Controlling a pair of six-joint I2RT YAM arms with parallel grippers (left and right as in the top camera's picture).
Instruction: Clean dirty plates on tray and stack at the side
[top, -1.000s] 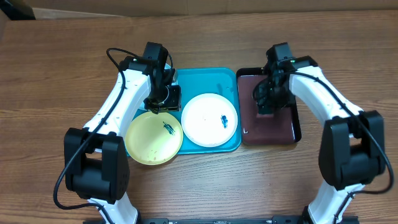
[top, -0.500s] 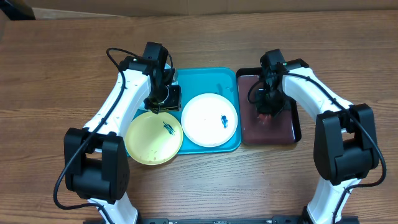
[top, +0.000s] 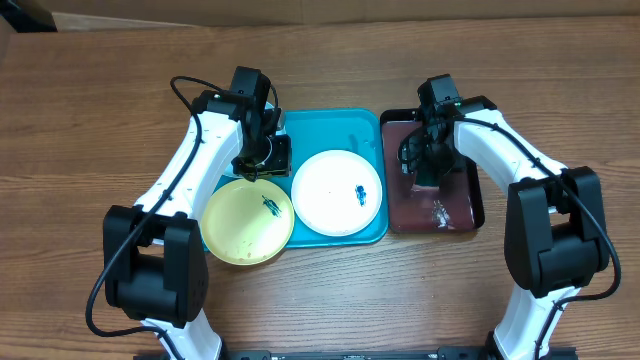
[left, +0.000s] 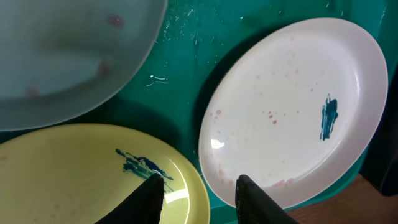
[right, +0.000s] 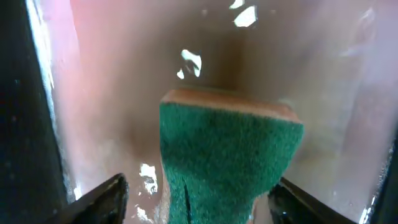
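The right hand (right: 199, 186) has shifted along the black tray (top: 460, 205) and now brackets the sponge (right: 227, 155) between spread, unclosed fingers.

Small round plastic plates: three. One pale blue plate (left: 68, 56) lies beyond the left gripper (left: 199, 186) fingers, one yellow-green plate (left: 74, 174) sits at one fingertip, and one white plate (left: 292, 106) sits at the other.

Dark smudges: two countable, one on the yellow-green plate and one on the white plate.

Trays: two, one large turquoise rectangular plastic tray (top: 340, 125) and one smaller dark tray (top: 460, 200).

Sponges: one green-faced sponge (right: 227, 155), between the right gripper (right: 199, 199) fingers.

Arms: two.

Grippers: two, with two fingers each.
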